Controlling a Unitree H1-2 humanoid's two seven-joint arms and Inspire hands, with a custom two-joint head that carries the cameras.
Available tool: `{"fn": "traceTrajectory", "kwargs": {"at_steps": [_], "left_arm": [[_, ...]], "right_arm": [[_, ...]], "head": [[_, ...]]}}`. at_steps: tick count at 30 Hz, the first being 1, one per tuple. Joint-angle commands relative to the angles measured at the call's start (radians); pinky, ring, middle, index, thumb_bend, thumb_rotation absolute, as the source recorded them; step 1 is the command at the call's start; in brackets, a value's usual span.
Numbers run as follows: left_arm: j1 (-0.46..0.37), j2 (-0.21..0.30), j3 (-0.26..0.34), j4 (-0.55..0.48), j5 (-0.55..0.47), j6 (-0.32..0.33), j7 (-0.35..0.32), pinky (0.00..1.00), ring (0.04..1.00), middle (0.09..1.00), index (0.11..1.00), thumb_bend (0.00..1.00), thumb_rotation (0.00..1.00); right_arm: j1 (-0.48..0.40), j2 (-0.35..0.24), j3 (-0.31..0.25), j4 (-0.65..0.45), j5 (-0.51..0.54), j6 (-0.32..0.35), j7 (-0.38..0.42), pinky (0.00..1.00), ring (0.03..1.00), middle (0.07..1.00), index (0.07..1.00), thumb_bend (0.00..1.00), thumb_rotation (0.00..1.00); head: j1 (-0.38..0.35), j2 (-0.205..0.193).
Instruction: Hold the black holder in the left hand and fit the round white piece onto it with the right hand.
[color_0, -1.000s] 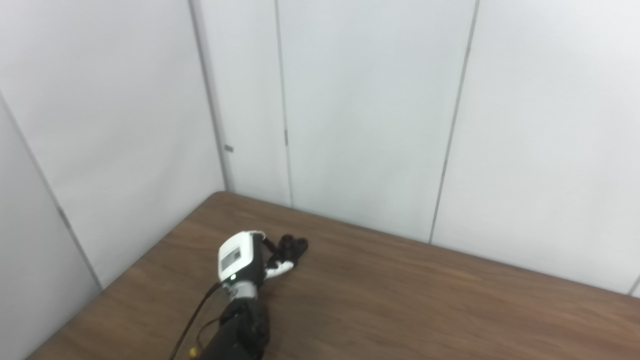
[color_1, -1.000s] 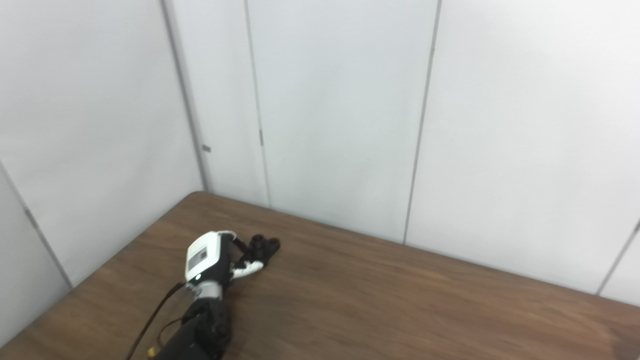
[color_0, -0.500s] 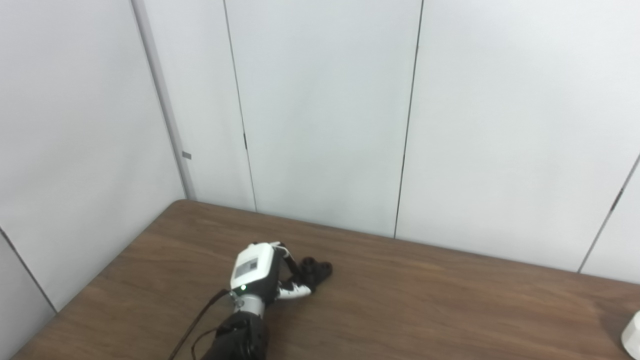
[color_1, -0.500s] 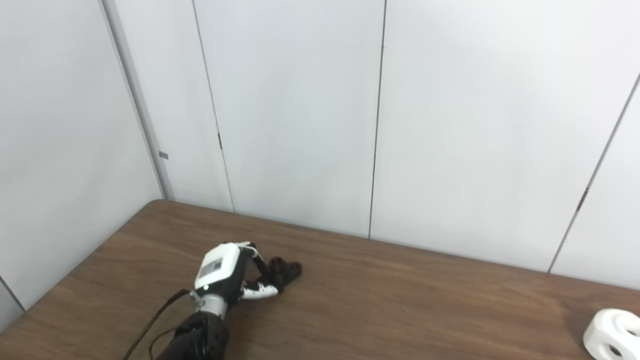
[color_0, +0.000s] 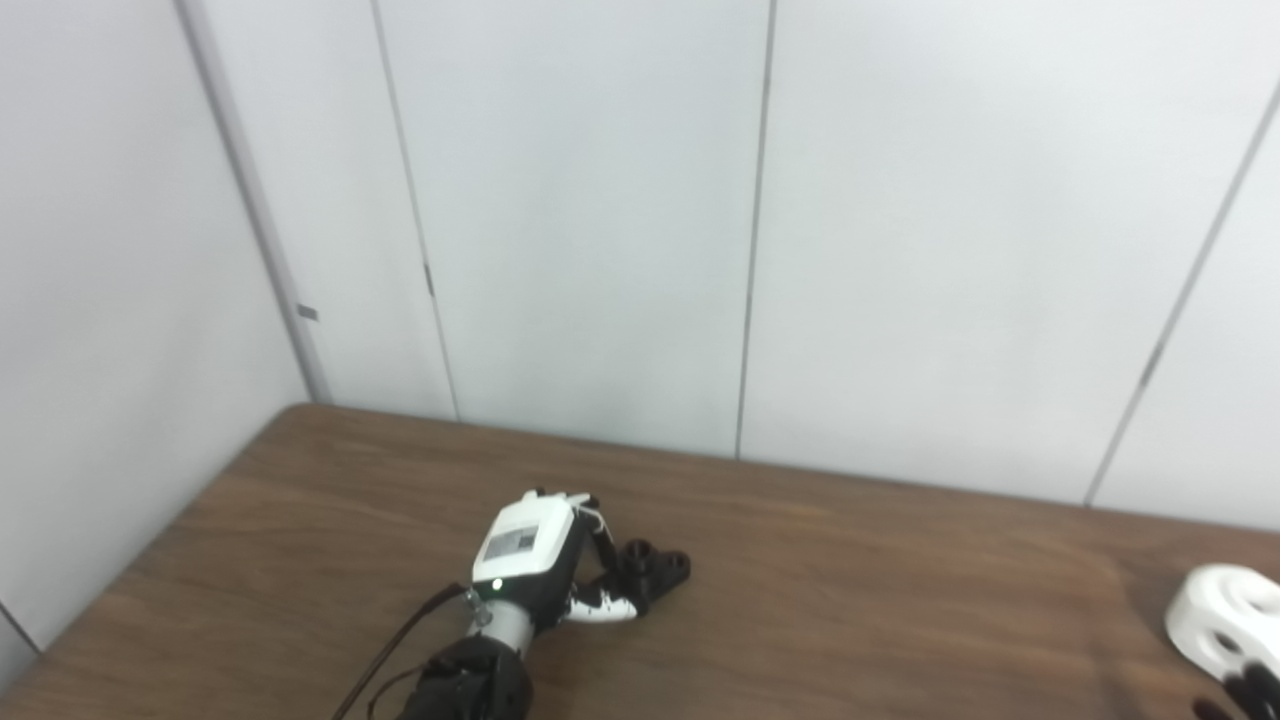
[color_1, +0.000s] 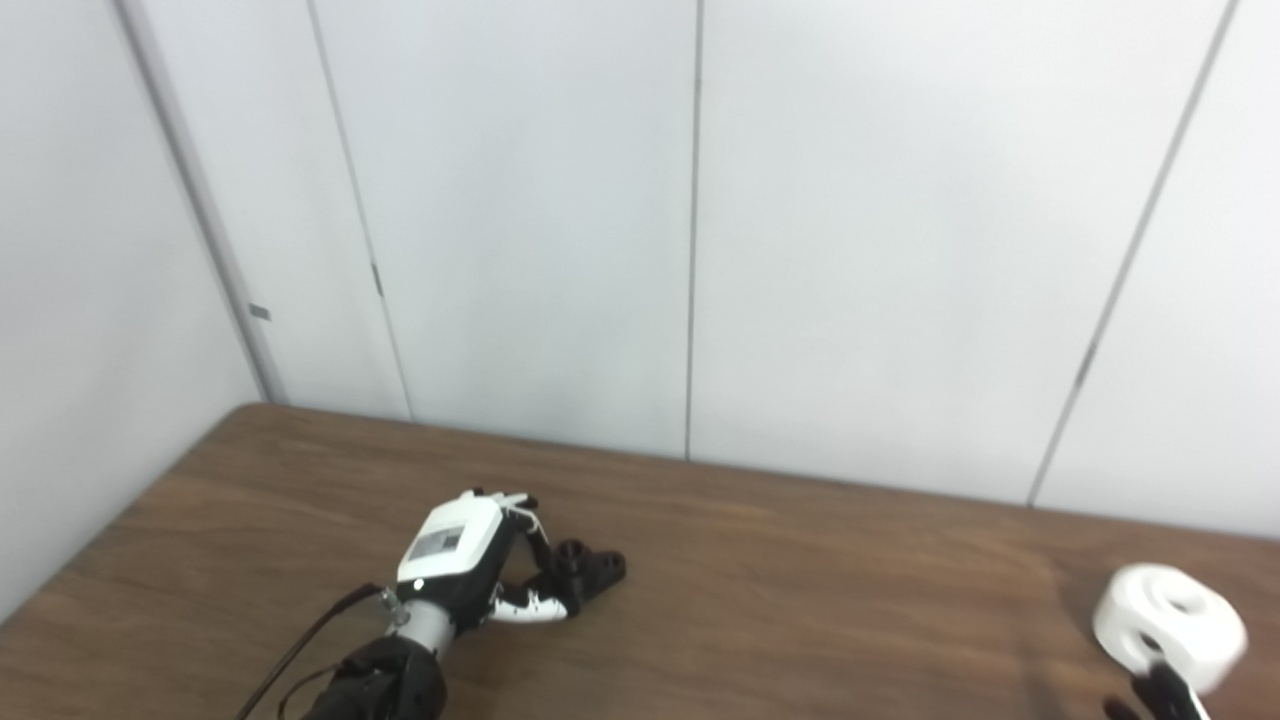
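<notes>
Left hand (color_1: 455, 555) sits low on the brown table (color_1: 800, 590), fingers curled around the black holder (color_1: 585, 570), which pokes out to its right on the tabletop. Round white piece (color_1: 1168, 625) is far right, resting on the table, with dark fingertips (color_1: 1165, 690) of the right hand overlapping its lower edge in view; whether or how far they grip it can't be told.

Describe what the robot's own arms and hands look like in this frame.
The left hand has a white back cover with a grey rectangular label and a small green light near the wrist. Its fingers are black and white. A silver wrist ring joins it to a black forearm, with a black cable running alongside. Of the right hand only black fingertips show at the bottom edge.
</notes>
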Motion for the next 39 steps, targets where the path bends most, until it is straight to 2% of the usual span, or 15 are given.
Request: {"fn": "traceTrajectory", "kwargs": {"at_steps": [1,3,7,13,16,19,22,25,26,27,30,31,33,36,39], "left_arm": [[0.016,-0.034,-0.040,0.008,-0.004,-0.033,-0.050,1.00,0.919,0.890,0.481,0.52,0.05],[0.017,-0.057,-0.053,0.020,-0.003,-0.030,-0.059,1.00,0.922,0.895,0.482,0.52,0.05],[0.023,-0.081,-0.075,0.023,-0.006,-0.058,-0.067,1.00,0.947,0.919,0.483,0.52,0.05],[0.039,-0.093,-0.092,0.027,0.003,-0.147,-0.040,1.00,0.935,0.902,0.482,0.52,0.05],[0.054,-0.097,-0.096,0.020,0.000,-0.176,-0.048,1.00,0.935,0.899,0.482,0.52,0.05],[0.073,-0.106,-0.089,0.002,-0.005,-0.176,-0.057,1.00,0.940,0.899,0.482,0.52,0.05],[0.089,-0.094,-0.079,-0.015,-0.012,-0.200,-0.053,1.00,0.937,0.897,0.482,0.52,0.04],[0.099,-0.073,-0.066,-0.029,-0.015,-0.224,-0.057,0.97,0.917,0.883,0.482,0.52,0.04],[0.101,-0.069,-0.062,-0.034,-0.016,-0.224,-0.067,0.97,0.918,0.885,0.482,0.52,0.04],[0.102,-0.062,-0.055,-0.038,-0.025,-0.229,-0.076,0.98,0.922,0.888,0.482,0.52,0.04],[0.100,-0.040,-0.038,-0.040,-0.043,-0.250,-0.088,1.00,0.920,0.885,0.483,0.52,0.04],[0.098,-0.032,-0.033,-0.040,-0.048,-0.253,-0.097,0.98,0.914,0.880,0.483,0.52,0.04],[0.095,-0.020,-0.024,-0.043,-0.058,-0.257,-0.117,1.00,0.918,0.883,0.484,0.52,0.04],[0.088,-0.006,-0.001,-0.049,-0.093,-0.266,-0.148,1.00,0.933,0.890,0.484,0.52,0.04],[0.084,0.002,0.019,-0.048,-0.123,-0.287,-0.159,1.00,0.941,0.889,0.484,0.52,0.04]], "right_arm": [[0.112,0.046,0.010,-0.060,0.003,-0.026,-0.010,0.89,0.961,0.989,0.971,0.20,0.05],[0.107,0.033,0.009,-0.066,0.026,-0.041,-0.001,0.97,0.988,0.998,0.988,0.18,0.01],[0.100,0.017,0.000,-0.080,0.043,-0.060,0.001,1.00,1.000,1.000,1.000,0.13,0.00],[0.097,0.024,-0.021,-0.110,-0.018,-0.055,-0.035,0.97,0.998,1.000,0.961,0.21,0.00],[0.093,0.026,-0.024,-0.126,-0.082,-0.056,-0.060,0.88,0.964,0.975,0.930,0.25,0.00],[0.085,0.004,-0.033,-0.161,-0.133,-0.038,-0.071,0.93,0.982,0.990,0.947,0.24,0.00],[0.069,-0.011,-0.060,-0.200,-0.224,-0.020,-0.094,0.85,0.928,0.951,0.916,0.30,0.00],[0.042,-0.035,-0.112,-0.231,-0.346,0.002,-0.121,0.66,0.821,0.872,0.859,0.41,0.00],[0.033,-0.043,-0.131,-0.246,-0.381,0.020,-0.125,0.63,0.799,0.848,0.843,0.42,0.00],[0.021,-0.044,-0.149,-0.274,-0.411,0.055,-0.128,0.61,0.790,0.836,0.836,0.43,0.00],[-0.019,-0.063,-0.199,-0.364,-0.508,0.182,-0.110,0.57,0.758,0.808,0.806,0.47,0.13],[-0.030,-0.087,-0.217,-0.398,-0.545,0.242,-0.088,0.56,0.748,0.802,0.805,0.54,0.29],[-0.043,-0.131,-0.246,-0.445,-0.588,0.334,-0.044,0.55,0.742,0.800,0.810,0.66,0.46],[-0.064,-0.182,-0.322,-0.475,-0.634,0.381,0.074,0.47,0.704,0.782,0.811,0.93,0.63],[-0.107,-0.188,-0.389,-0.493,-0.727,0.382,0.226,0.45,0.696,0.792,0.811,0.99,0.68]], "head": [[-0.022,0.007],[-0.031,0.008],[-0.071,0.011],[-0.118,0.010],[-0.185,0.003],[-0.262,-0.008],[-0.339,-0.004],[-0.427,0.002],[-0.427,0.002],[-0.479,0.002],[-0.552,0.004],[-0.576,0.006],[-0.611,0.008],[-0.661,0.028],[-0.702,0.044]]}}
